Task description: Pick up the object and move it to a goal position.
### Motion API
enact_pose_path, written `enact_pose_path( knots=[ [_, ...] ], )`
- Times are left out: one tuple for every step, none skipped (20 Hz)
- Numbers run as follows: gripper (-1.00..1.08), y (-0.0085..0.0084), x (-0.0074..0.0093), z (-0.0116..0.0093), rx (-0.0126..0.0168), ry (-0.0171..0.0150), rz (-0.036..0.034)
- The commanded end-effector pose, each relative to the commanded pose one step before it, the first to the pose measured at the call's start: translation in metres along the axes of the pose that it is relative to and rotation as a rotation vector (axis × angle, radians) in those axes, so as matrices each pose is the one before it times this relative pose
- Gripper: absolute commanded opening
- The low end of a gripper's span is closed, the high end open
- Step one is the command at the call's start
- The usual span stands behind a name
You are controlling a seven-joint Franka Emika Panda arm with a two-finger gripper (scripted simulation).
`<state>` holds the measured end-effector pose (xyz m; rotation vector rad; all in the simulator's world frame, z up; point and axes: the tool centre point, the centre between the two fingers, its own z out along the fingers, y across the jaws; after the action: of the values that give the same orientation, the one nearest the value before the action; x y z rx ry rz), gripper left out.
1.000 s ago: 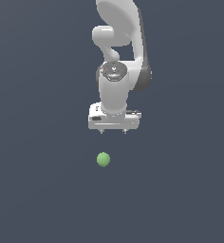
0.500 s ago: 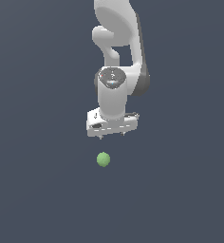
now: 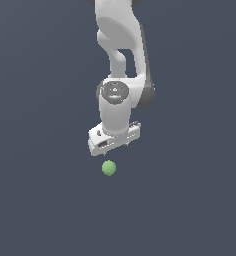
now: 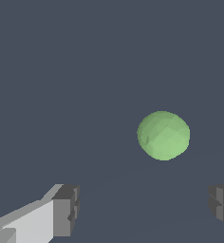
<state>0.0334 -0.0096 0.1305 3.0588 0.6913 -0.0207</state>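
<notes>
Hanging just above the green ball (image 3: 109, 168), the jaws stand spread wide, touching nothing.

Ball (image 3: 109, 168) just below claw (image 3: 114, 145)

We see one flat field of dark slate blue-grey (image 3: 35, 200) filling the exterior view from edge to edge. It carries no seam, corner or horizon, so we cannot tell floor from wall, nor whether any of it is a counter. The tone is nearly even; towards the lower half it seems to us a shade lighter, with a very faint diagonal change of tone, though that is hard to make out. In the wrist view we meet the same slate surface (image 4: 61, 71), smooth and untextured, again crossed by a faint slanting band of slightly different shade. The light is soft and diffuse, and casts no sharp shadow that we can pick out.
</notes>
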Motion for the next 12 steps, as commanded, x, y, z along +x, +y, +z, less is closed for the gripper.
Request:
enact_pose_path(
  knots=[
    [1.00,0.00466,0.00347,0.00411,-0.00075,0.00035,-0.06739],
    [1.00,0.00193,0.00119,0.00164,-0.00021,0.00019,-0.02618],
    [1.00,0.00197,0.00111,0.00165,-0.00018,0.00023,-0.02613],
    [1.00,0.00200,0.00104,0.00166,-0.00015,0.00027,-0.02609],
    [1.00,0.00203,0.00097,0.00166,-0.00013,0.00031,-0.02604],
    [1.00,0.00206,0.00089,0.00167,-0.00011,0.00035,-0.02599],
    [1.00,0.00209,0.00082,0.00167,-0.00010,0.00039,-0.02594],
    [1.00,0.00211,0.00074,0.00168,-0.00008,0.00044,-0.02589],
    [1.00,0.00213,0.00066,0.00168,-0.00007,0.00048,-0.02583],
    [1.00,0.00216,0.00058,0.00169,-0.00007,0.00053,-0.02578],
    [1.00,0.00217,0.00050,0.00169,-0.00006,0.00057,-0.02573],
    [1.00,0.00219,0.00042,0.00170,-0.00006,0.00062,-0.02567]
  ],
)
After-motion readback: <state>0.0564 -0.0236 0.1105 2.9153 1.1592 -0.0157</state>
